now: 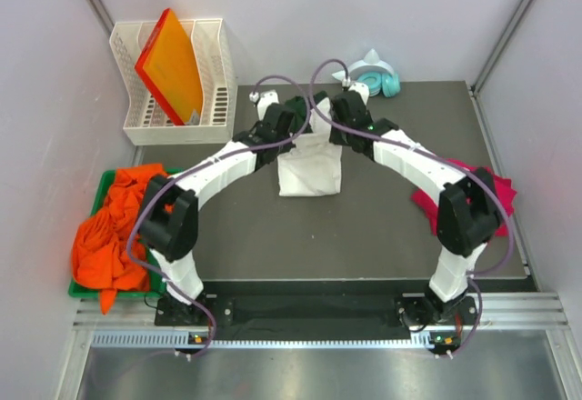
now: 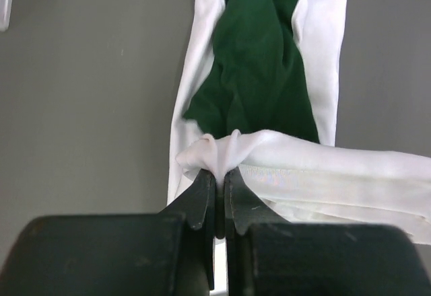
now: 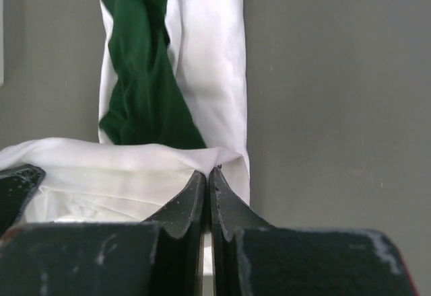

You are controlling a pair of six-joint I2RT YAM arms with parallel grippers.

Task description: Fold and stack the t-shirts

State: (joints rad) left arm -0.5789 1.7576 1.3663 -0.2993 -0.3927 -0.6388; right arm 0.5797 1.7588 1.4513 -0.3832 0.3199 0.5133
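A white t-shirt (image 1: 311, 171) hangs between both grippers over the middle of the dark table, its lower part lying on the table. My left gripper (image 2: 220, 173) is shut on its top left edge, white cloth bunched between the fingers. My right gripper (image 3: 208, 171) is shut on the top right edge. In both wrist views the white t-shirt (image 2: 323, 168) (image 3: 209, 74) shows a dark green inner panel (image 2: 259, 60) (image 3: 141, 81) running away below the jaws.
A green bin (image 1: 102, 191) at the left table edge holds crumpled orange shirts (image 1: 114, 232). A crimson shirt (image 1: 498, 191) lies at the right edge. A white rack (image 1: 218, 73) with an orange board (image 1: 171, 65) stands back left; a teal object (image 1: 377, 80) sits at the back.
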